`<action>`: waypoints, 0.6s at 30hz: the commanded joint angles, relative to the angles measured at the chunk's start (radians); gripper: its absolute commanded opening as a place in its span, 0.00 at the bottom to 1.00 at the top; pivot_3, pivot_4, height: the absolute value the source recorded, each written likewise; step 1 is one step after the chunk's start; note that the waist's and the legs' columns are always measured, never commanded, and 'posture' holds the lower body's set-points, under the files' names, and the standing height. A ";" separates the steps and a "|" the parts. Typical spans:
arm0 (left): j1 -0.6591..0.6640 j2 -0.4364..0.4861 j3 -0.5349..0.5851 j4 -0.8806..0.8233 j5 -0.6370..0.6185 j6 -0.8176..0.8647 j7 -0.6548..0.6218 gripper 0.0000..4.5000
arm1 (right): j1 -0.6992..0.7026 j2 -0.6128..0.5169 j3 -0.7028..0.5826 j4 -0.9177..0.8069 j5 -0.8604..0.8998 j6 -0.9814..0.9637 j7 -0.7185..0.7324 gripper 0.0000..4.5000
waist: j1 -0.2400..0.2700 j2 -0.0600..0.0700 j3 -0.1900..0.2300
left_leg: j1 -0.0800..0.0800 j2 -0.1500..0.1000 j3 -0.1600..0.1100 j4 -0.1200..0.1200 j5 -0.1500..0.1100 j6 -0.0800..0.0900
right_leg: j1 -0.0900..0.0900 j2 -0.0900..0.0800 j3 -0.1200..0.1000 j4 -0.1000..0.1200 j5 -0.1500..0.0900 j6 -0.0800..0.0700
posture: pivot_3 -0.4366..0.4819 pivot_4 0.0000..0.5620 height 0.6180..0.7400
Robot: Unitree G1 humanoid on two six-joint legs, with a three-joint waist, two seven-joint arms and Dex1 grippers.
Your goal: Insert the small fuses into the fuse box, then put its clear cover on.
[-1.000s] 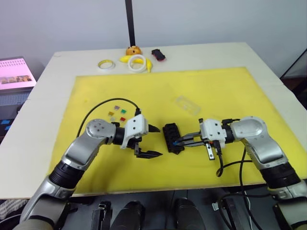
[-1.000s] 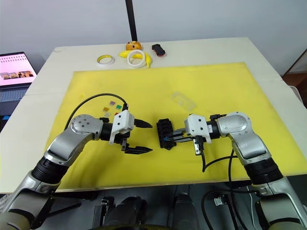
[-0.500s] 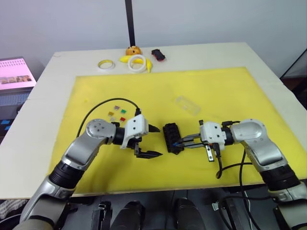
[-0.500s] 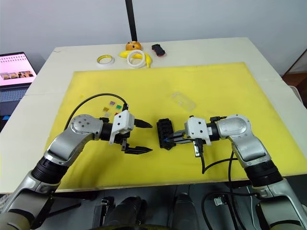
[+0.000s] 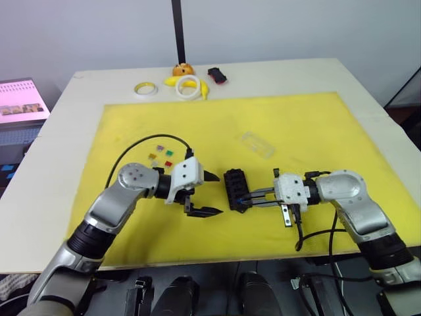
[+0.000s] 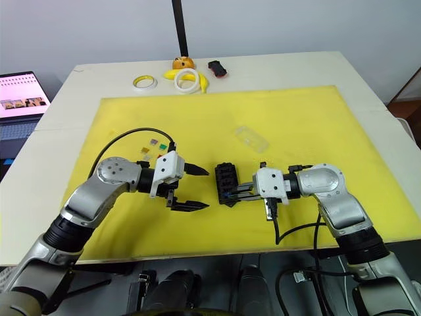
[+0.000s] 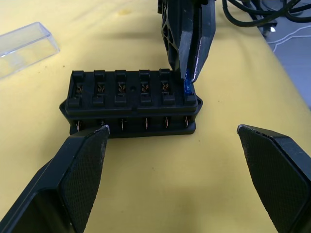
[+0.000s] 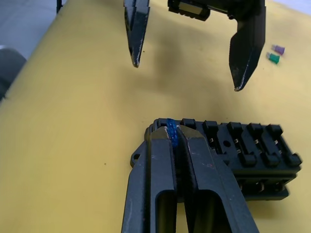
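On the yellow mat (image 5: 316, 125), the right pincer (image 5: 248, 198) pinches a blue fuse (image 7: 188, 87) at the end slot of the black fuse box (image 5: 236, 189), while the left pincer (image 5: 212, 193) hangs wide open just beside it, the clear cover (image 5: 256, 144) lying apart.

A lab test bench: yellow mat (image 5: 309, 125) on a pale table (image 5: 368, 85), laptop (image 5: 23, 99) alongside.
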 commanded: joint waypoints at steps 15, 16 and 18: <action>-0.027 -0.008 0.000 0.002 -0.001 -0.016 -0.013 0.99 | 0.026 -0.011 -0.023 0.026 -0.027 -0.146 -0.038 0.00 | 0.000 0.000 0.000 | 0.000 0.000 0.000 0.000 0.000 0.000 | 0.000 0.000 0.000 0.000 0.000 0.000 | 0.48 0.27 1.00; -0.029 -0.010 0.000 0.004 0.000 -0.016 -0.013 0.99 | 0.034 -0.009 -0.022 0.027 -0.030 -0.144 -0.047 0.00 | 0.000 0.000 0.000 | 0.000 0.000 0.000 0.000 0.000 0.000 | 0.000 0.000 0.000 0.000 0.000 0.000 | 0.48 0.27 1.00; -0.030 -0.013 0.000 0.005 0.001 -0.017 -0.012 0.99 | 0.046 -0.007 -0.021 0.029 -0.033 -0.142 -0.062 0.00 | 0.000 0.000 0.000 | 0.000 0.000 0.000 0.000 0.000 0.000 | 0.000 0.000 0.000 0.000 0.000 0.000 | 0.48 0.27 1.00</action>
